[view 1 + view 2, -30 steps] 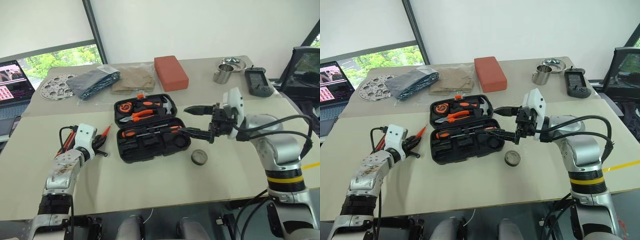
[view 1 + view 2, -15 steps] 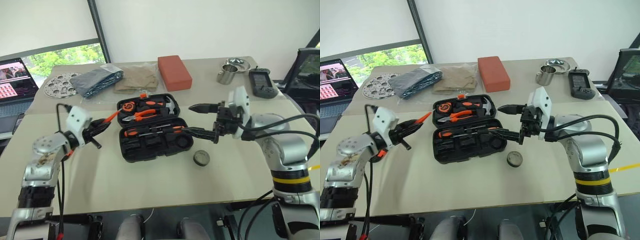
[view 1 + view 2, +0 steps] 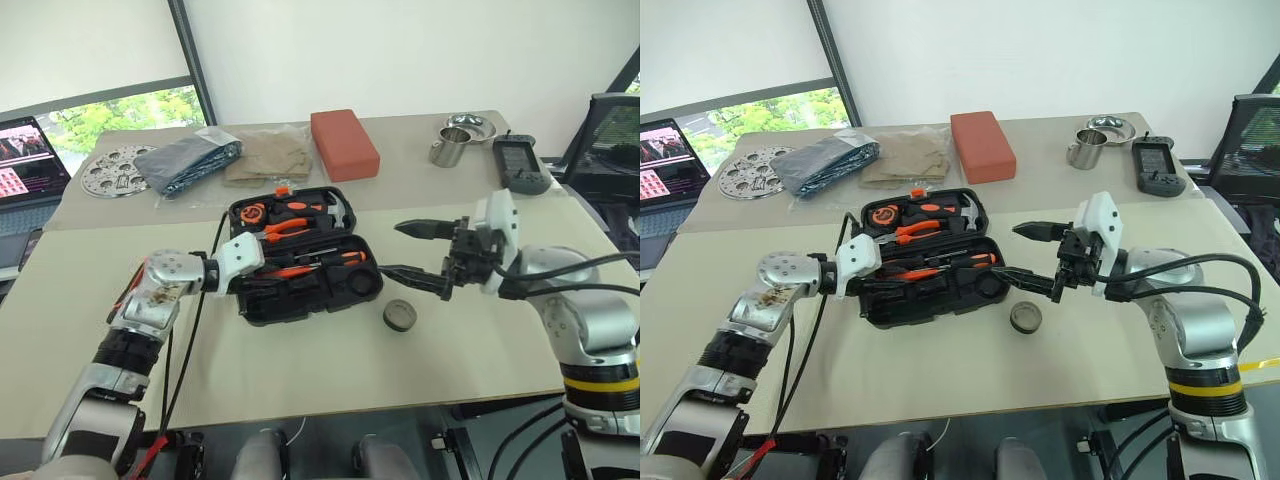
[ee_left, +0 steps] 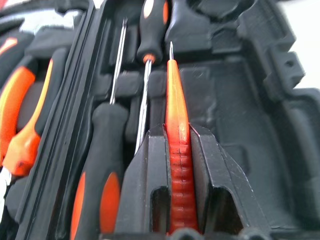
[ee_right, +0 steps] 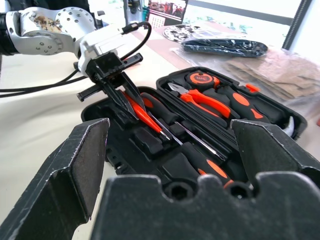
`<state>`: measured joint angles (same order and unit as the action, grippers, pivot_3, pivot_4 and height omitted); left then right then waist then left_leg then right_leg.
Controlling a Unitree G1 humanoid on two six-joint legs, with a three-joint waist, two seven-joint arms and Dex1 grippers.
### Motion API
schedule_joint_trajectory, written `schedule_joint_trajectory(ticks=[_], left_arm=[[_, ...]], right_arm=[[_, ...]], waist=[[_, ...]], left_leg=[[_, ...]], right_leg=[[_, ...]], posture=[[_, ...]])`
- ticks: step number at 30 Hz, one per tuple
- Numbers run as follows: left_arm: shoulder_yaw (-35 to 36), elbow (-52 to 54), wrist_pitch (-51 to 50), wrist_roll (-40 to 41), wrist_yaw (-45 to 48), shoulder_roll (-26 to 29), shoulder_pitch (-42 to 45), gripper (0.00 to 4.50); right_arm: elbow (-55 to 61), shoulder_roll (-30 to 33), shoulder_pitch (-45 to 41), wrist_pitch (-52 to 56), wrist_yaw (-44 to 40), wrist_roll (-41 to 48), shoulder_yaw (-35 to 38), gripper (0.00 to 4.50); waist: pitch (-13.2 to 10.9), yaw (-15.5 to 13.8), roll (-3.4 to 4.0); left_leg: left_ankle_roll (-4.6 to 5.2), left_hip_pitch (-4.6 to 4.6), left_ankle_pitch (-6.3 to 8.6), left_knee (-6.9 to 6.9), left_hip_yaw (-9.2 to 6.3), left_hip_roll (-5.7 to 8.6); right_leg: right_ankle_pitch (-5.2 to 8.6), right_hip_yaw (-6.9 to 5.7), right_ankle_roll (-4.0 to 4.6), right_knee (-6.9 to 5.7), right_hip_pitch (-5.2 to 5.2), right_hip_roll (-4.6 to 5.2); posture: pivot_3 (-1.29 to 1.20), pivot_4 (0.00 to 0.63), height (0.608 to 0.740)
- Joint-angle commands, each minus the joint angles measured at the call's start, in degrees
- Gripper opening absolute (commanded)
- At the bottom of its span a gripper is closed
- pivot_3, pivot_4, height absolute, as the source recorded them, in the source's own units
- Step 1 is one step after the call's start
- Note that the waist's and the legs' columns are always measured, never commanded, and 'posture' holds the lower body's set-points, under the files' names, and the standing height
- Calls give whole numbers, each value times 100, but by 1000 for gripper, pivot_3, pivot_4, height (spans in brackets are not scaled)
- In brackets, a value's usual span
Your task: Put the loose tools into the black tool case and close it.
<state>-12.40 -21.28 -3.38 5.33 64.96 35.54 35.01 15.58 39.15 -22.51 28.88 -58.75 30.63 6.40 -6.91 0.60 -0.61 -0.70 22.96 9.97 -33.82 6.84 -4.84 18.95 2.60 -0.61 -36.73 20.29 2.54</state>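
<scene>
Robot left gripper, clenched on a slim all-orange screwdriver, had swung from bare table at nine o'clock to over the open black tool case. Seating likely came next. Right gripper hung released at three o'clock. Smooth ribbed handle, moulded matte slots.

- My two head eyes look forward and down over the tabletop, both taking in the open tool case.
- My left wrist camera sits close inside that case.
- My right wrist camera faces it from farther off.
</scene>
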Motion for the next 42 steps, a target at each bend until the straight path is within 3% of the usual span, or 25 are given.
schedule_joint_trajectory(ticks=[1,22,24,33,40,41,42], left_arm=[[-47,-139,106,-116,161,17,181,120],[-199,340,-823,-244,521,-6,94,120],[-164,401,-894,-221,478,-25,84,1128],[393,844,-1121,219,351,52,279,4398],[962,1008,-1396,820,169,-91,548,4398],[954,981,-1360,819,155,-106,523,3891],[925,914,-1271,781,116,-153,465,3679]], right_arm=[[280,115,51,-30,96,161,251,4500],[232,107,84,-183,167,104,240,4500],[222,108,83,-195,165,102,236,4500],[163,103,54,-219,154,80,199,4500],[117,81,16,-244,141,64,158,4500],[102,76,6,-255,138,55,148,4500],[89,72,-5,-263,134,51,142,4500]], waist=[[0,-1,0],[1,-6,1],[1,-6,1],[1,-7,1],[1,-8,1],[1,-9,1],[1,-10,2]], left_leg=[[0,0,0,0,-1,0],[0,2,0,-3,-4,1],[0,2,0,-4,-4,1],[0,3,-1,-7,-7,1],[0,5,-1,-8,-9,1],[0,5,-1,-9,-9,1],[0,4,-1,-9,-9,1]], right_leg=[[0,0,0,1,0,0],[0,0,0,-2,-2,-2],[0,0,0,-2,-3,-2],[0,1,0,-4,-2,-3],[0,0,-1,-4,-4,-3],[0,0,-1,-4,-4,-4],[0,0,0,-4,-4,-4]], posture=[[0,150,736],[0,150,736],[0,150,736],[0,150,736],[0,150,736],[0,150,736],[0,150,736]])
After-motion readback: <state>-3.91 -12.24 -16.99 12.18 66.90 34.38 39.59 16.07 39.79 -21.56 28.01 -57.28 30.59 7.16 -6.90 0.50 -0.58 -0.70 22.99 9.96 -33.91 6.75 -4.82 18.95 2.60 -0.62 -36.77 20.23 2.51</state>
